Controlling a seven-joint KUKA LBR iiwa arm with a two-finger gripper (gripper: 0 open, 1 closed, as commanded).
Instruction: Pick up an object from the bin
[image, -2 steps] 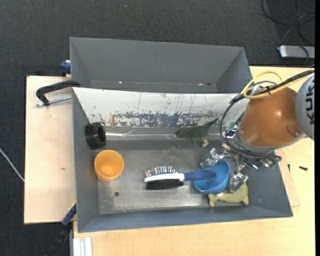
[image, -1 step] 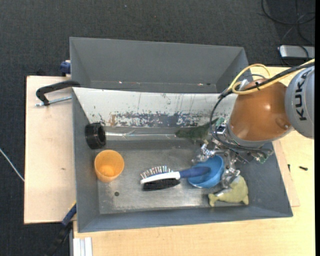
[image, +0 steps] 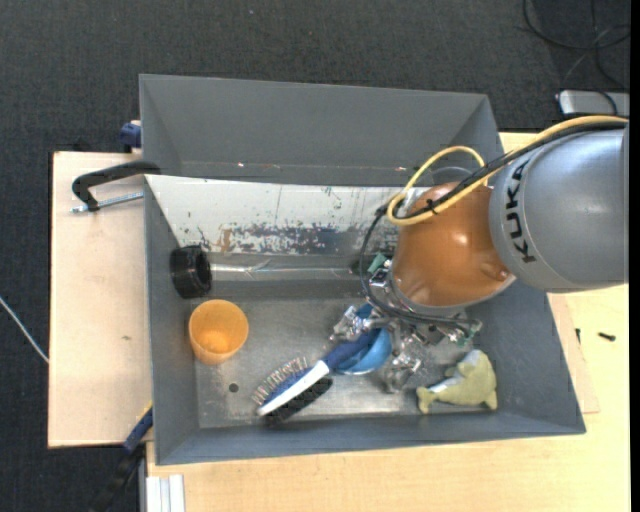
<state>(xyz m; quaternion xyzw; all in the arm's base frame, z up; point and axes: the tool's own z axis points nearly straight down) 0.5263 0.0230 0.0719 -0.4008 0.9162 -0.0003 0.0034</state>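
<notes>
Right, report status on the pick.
Gripper low, front right of bin. Blue-handled brush at its left, pale green lump at its right. No hold seen.

A single camera sits above the grey bin (image: 320, 130) and looks down into it at a slight slant. The far wall turns its broad inner face to the lens, while the near wall shows as a narrow band. The camera stands far enough off to take in the whole bin, a margin of pale worktop (image: 95, 300) and dark floor (image: 300, 40) beyond. The arm (image: 570, 215) enters from the right edge.
</notes>
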